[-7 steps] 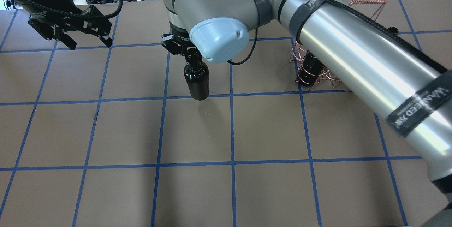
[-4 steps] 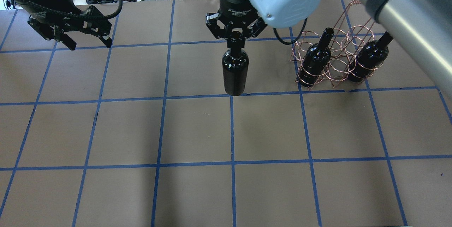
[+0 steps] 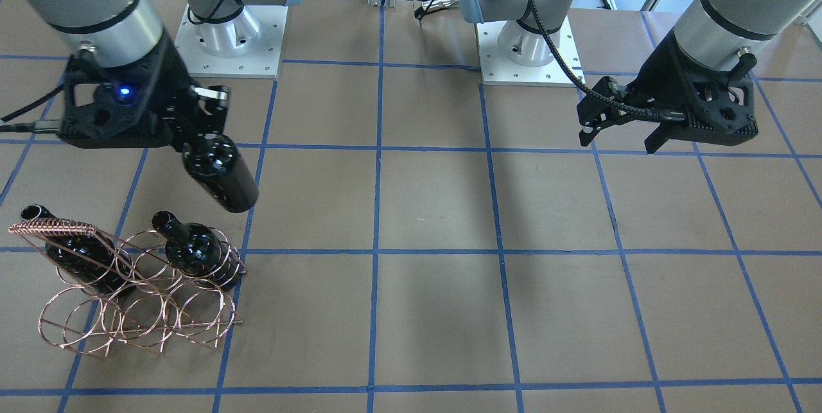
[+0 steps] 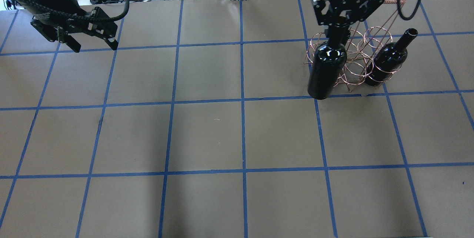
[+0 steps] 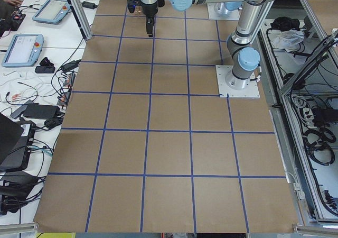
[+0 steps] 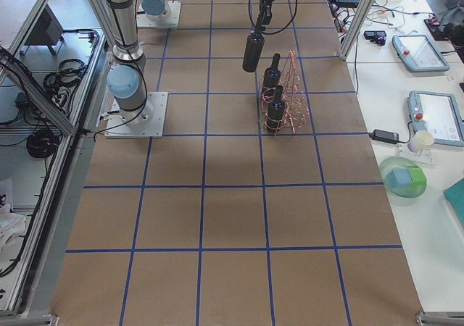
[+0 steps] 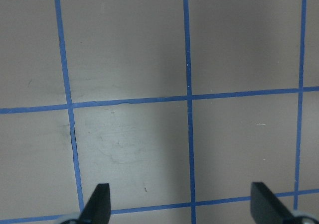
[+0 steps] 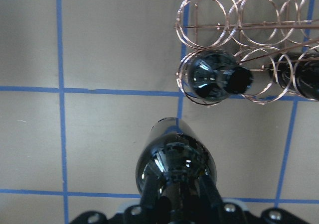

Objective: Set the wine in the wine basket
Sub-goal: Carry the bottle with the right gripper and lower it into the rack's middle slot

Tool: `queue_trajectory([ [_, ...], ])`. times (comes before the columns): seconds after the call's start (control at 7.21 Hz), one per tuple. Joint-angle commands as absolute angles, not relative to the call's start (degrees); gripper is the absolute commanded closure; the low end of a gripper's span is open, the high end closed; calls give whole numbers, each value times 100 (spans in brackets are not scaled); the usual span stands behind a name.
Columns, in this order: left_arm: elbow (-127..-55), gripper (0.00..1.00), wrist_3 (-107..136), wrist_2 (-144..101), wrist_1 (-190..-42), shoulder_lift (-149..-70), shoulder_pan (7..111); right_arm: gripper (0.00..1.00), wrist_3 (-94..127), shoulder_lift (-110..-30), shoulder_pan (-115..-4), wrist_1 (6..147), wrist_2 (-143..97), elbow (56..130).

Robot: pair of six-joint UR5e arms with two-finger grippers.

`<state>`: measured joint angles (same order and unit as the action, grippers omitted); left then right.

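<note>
Glossy wine nearer copper-wire wine basket

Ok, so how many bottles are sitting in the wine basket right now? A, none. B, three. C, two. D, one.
C. The wine basket holds two: one bottle in an end ring and a second bottle under the handle, while the wine hangs from the right gripper, not yet in the basket.
</note>
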<state>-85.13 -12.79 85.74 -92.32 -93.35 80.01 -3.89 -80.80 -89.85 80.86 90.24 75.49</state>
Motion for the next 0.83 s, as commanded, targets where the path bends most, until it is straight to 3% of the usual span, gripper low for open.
queue_trajectory([
  [0.0,-8525,0,-1380,8639,-9255,-9308,7989,78,-1394,-8218,-8221,7805,9106,7541],
  [0.69,-8596,0,-1380,8640,-9211,-9343,7980,77,-1617,-7937,-8147,9052,9079,7400],
])
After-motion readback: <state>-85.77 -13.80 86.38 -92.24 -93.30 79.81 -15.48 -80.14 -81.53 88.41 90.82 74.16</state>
